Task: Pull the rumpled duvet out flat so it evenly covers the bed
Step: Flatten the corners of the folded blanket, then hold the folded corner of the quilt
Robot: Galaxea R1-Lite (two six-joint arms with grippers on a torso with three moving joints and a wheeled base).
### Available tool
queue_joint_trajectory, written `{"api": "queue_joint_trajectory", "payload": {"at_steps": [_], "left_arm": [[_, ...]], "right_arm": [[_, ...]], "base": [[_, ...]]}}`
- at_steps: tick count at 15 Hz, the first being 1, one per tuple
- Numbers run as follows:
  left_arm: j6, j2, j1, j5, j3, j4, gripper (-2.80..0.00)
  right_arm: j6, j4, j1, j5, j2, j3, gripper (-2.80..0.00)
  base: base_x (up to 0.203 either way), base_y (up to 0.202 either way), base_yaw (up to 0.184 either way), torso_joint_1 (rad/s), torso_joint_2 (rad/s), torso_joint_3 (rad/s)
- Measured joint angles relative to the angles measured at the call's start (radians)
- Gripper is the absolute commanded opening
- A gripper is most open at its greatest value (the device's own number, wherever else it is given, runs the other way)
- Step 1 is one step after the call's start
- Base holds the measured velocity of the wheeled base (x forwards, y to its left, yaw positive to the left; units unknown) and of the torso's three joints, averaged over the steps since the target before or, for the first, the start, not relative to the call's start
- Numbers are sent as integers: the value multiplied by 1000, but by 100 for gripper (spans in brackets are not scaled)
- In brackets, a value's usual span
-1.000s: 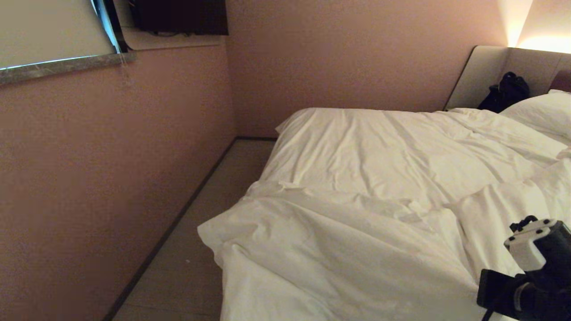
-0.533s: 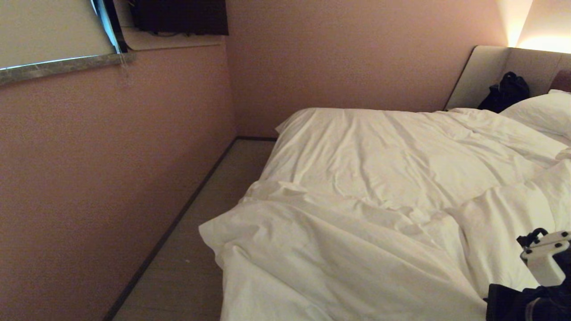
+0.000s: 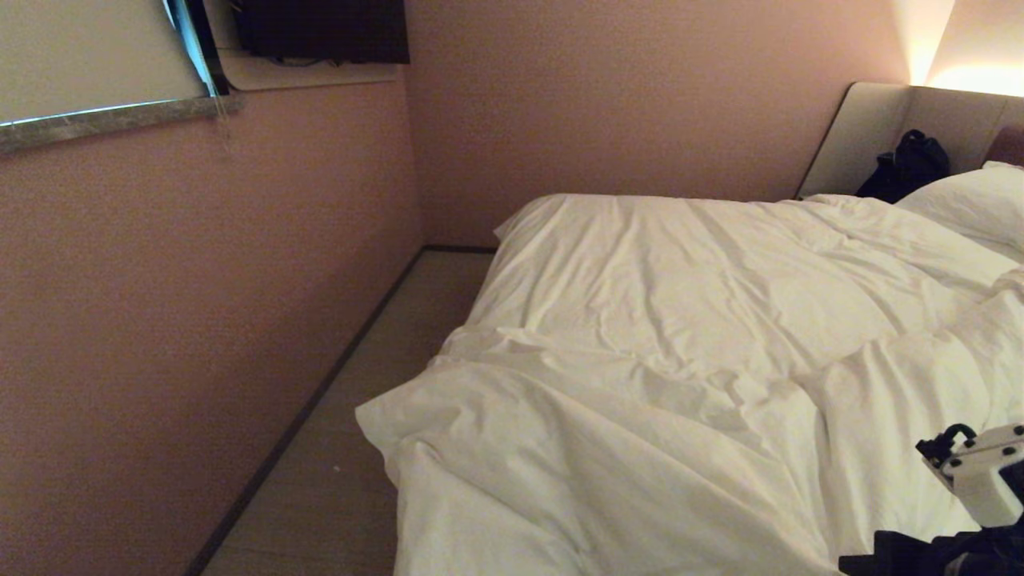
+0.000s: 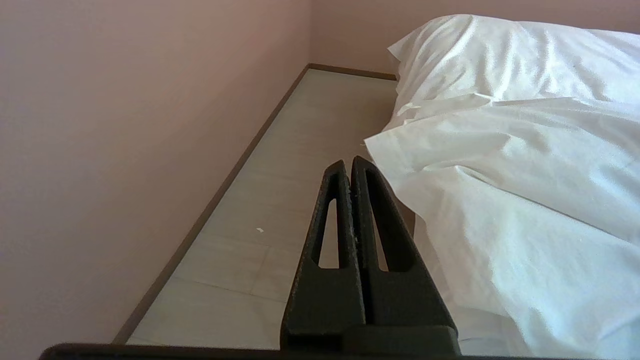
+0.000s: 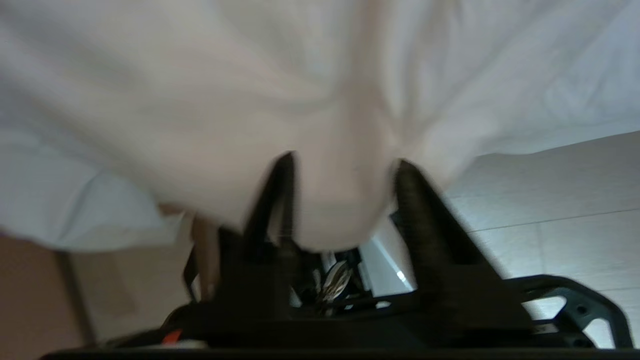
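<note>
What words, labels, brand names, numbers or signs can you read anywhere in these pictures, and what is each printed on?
None: no readable text shows in any view.
The duvet is plain white, with no label showing.
The dark screen on the wall shows no lettering.
The black bag by the headboard shows no logo.

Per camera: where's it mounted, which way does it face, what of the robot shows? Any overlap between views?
Head: on the robot's head, looking forward and down over the duvet toward the far wall; right arm at lower right.
Left wrist: behind the left gripper, shut, facing the floor strip beside the bed.
Right wrist: behind the right gripper, jaws apart with duvet bulging between them.
Shared: head and left wrist both show the duvet's overhanging corner.
</note>
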Motion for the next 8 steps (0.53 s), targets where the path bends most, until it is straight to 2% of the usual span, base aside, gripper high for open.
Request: {"api": "queue_joint_trajectory", "payload": {"at_steps": [4, 8], "left_arm": [[0, 0, 0, 0, 0, 0, -280], [0, 0, 0, 0, 0, 0, -280]], "right_arm": [[1, 91, 0, 63, -83, -42, 0], [3, 241, -1, 82, -247, -251, 0]], "base": [[0, 0, 0, 0, 0, 0], [0, 0, 0, 0, 0, 0]]}}
